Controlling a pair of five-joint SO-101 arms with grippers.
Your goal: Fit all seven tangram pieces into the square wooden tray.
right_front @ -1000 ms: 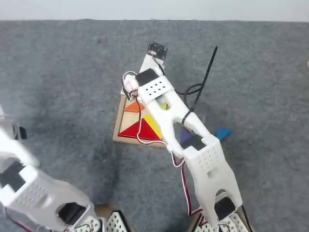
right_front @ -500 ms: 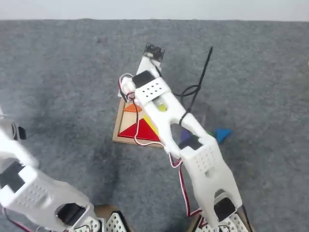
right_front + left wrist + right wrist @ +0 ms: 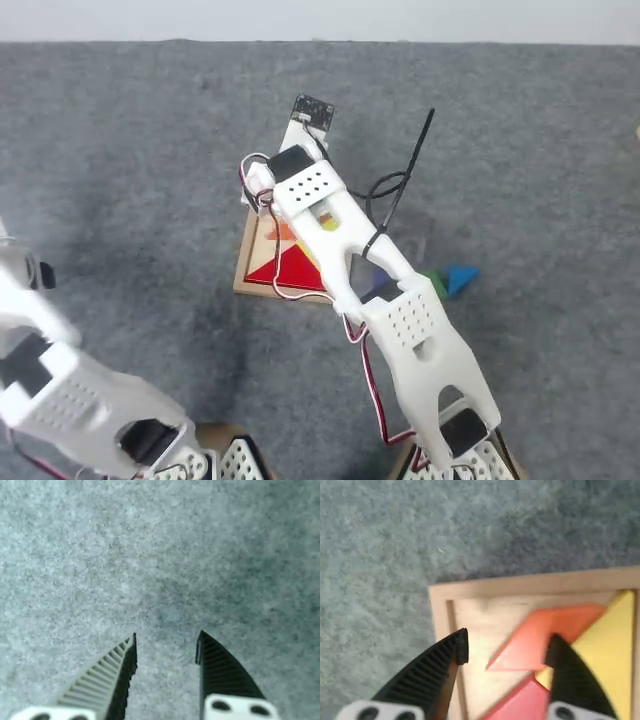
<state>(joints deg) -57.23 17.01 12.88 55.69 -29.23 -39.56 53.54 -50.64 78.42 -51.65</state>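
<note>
Orange parallelogram [image 3: 540, 630] lies flat in the wooden tray [image 3: 520, 585] near one corner, next to the yellow triangle [image 3: 610, 640] and red triangle [image 3: 520, 702]. Right gripper [image 3: 509, 647] is above that corner, jaws apart and straddling the orange piece; can't tell if either finger touches it. One fingertip is over the tray wall.

Vs 1 s ago: right arm [image 3: 330, 210] has swung a bit to the left in the high view. It now covers more of the yellow and exposes the green piece [image 3: 434, 285] just beside the blue piece [image 3: 462, 277], both out on the grey cloth [image 3: 150, 555].

Left arm [image 3: 70, 400] hasn't moved. Left gripper [image 3: 166, 645] has its jaws apart over bare cloth.
</note>
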